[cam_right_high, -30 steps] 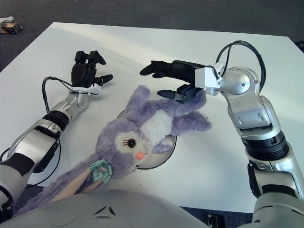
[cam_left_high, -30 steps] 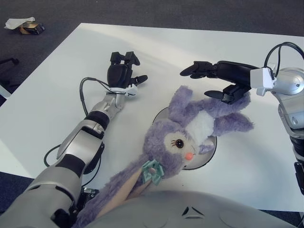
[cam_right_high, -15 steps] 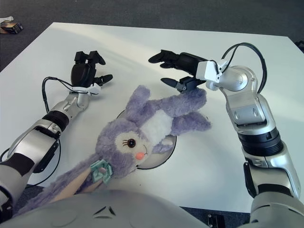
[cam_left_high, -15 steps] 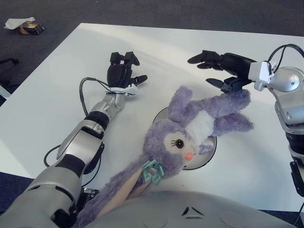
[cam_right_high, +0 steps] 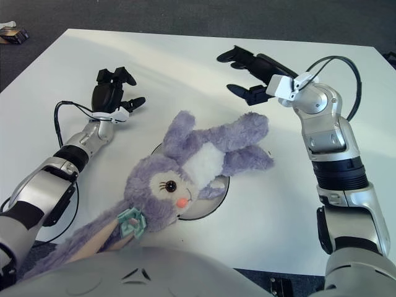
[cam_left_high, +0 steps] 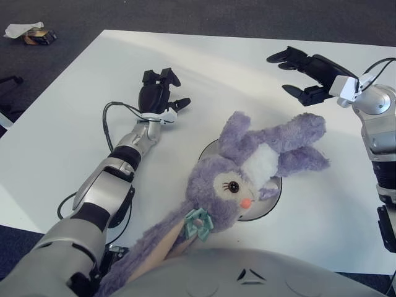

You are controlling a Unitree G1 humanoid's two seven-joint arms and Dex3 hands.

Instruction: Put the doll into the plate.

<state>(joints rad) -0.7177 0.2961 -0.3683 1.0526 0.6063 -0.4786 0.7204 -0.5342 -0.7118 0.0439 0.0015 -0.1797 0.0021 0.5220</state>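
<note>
— Where was the purple plush rabbit [cam_left_high: 247, 173]?

— Sprawled over the plate [cam_left_high: 270, 198], ears trailing off the table's [cam_left_high: 55, 130] near edge. Right hand [cam_right_high: 250, 75] hovered far-right, fingers spread, empty; left hand [cam_left_high: 158, 96] sat far-left, relaxed.

— Risks?

— Those overhanging ears might drag it off. No readable writing.

Doll [cam_left_high: 247, 170] on plate [cam_left_high: 270, 201], mid-table [cam_left_high: 68, 117]

Looks like I'm in some lab or office space: big plain white table [cam_left_high: 74, 111], dark grey carpet floor [cam_left_high: 185, 15] all around, and a bit of crumpled junk [cam_left_high: 28, 32] lying on the floor.
</note>
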